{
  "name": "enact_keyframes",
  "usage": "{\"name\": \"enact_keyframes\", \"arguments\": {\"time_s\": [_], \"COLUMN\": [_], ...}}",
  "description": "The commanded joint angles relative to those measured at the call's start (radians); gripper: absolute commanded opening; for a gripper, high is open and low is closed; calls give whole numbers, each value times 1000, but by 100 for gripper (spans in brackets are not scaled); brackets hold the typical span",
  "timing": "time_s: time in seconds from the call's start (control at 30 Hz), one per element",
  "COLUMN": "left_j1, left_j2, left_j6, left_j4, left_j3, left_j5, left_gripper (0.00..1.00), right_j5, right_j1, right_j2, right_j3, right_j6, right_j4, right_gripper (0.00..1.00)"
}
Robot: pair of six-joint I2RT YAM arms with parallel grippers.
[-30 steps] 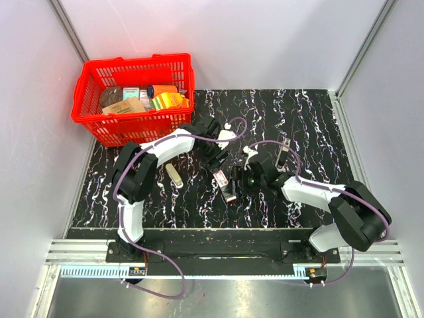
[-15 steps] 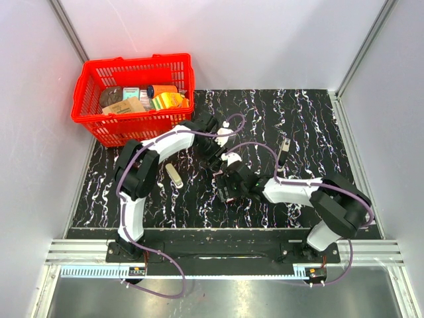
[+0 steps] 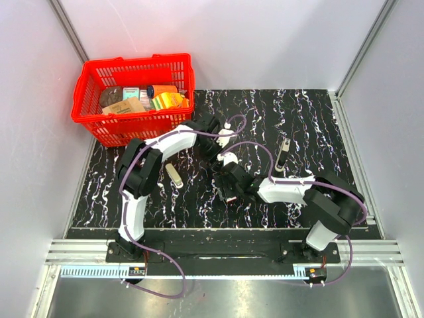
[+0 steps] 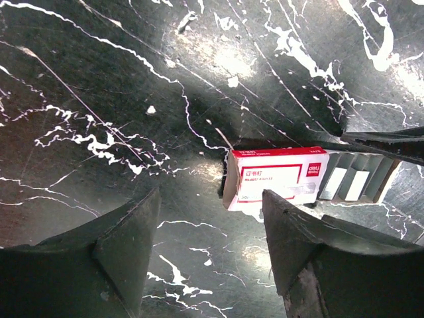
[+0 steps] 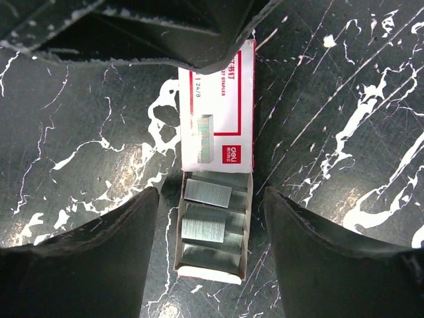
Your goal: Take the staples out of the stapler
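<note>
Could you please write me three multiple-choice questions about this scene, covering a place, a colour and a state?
1. Where is the small black-and-silver stapler? A hanging on the wall; B lying on the black marbled table; C held in the air.
2. The cardboard staple box's sleeve is: A blue; B green; C red and white.
3. The right gripper is: A open; B shut on the stapler; C shut on the box.
Answers: B, it rests on the tabletop; C, red edging round white; A, its fingers stand spread beside the tray.
</note>
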Motion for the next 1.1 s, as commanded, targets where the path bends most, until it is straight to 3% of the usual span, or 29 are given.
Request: {"name": "enact_keyframes", "arguments": {"time_s": [0.0, 0.23, 0.43, 0.8, 0.97, 1.07], "left_j1": [-14, -33, -56, -71, -74, -60], "left_j2": [15, 21, 14, 6, -6, -35], "left_j6": [6, 22, 19, 12, 2, -14], "left_j4": [-1, -1, -1, -2, -4, -2], "left_j3": [37, 28, 11, -21, -22, -3], "left_j5": [26, 14, 19, 34, 25, 0], "left_gripper": [66, 62, 52, 47, 47, 60], "right_j5": [19, 26, 27, 27, 27, 29], "right_j1": [14, 24, 29, 38, 40, 40], "right_j2": [20, 12, 24, 44, 58, 67], "right_j3": [16, -1, 4, 15, 22, 19], "right_j6": [3, 6, 15, 32, 41, 46], "right_j4": [-3, -3, -3, 7, -6, -9], "right_gripper": [68, 63, 54, 50, 49, 49]}}
